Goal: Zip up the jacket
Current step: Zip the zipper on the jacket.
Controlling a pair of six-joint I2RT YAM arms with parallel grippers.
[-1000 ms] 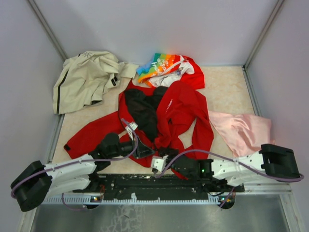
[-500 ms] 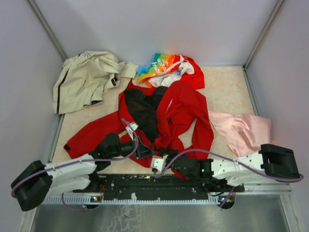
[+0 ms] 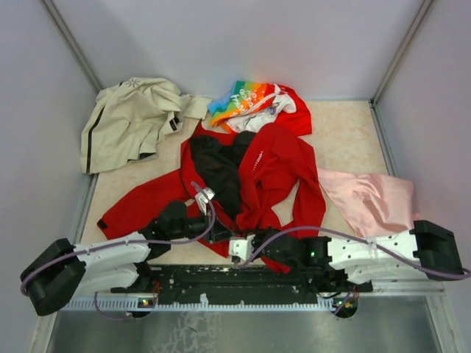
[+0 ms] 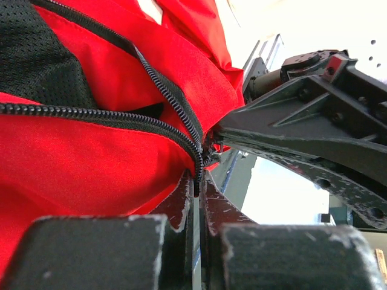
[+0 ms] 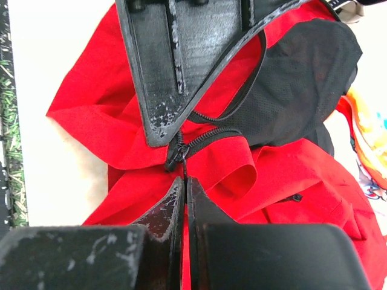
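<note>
Left wrist view shows the left hand (image 4: 196, 199) pinched shut on the bottom end of the black coil zipper (image 4: 172, 99) of the bright red long-sleeved jacket (image 4: 91, 163), just where the two rows of teeth meet. The right hand (image 5: 183, 184) is also closed, its tips directly beneath the small dark slider (image 5: 174, 158), but whether it holds the pull tab or only met itself I cannot tell. If the tab is not caught, a pull away would likely leave the slider where it sits. Above the junction the two zipper rows part widely around the black mesh lining (image 5: 296, 78), and the cloth is folded and rumpled, so the slider could jam on a fold or bite into the lining. The two hands are crowded together and almost touching, so a careless move risks a knock. If the left hand's thin pinch slips, the hem would ride up with the slider. In the top external view the jacket lies open in the middle of the pale beige mottled desk (image 3: 346, 140), hem at the near edge, collar far. A beige jacket with a black stripe (image 3: 129, 121) lies far left, a rainbow-and-white printed garment (image 3: 246, 99) touches the collar, and a pink cloth (image 3: 368, 198) lies right. Plain grey walls (image 3: 243, 44) close in three sides.
</note>
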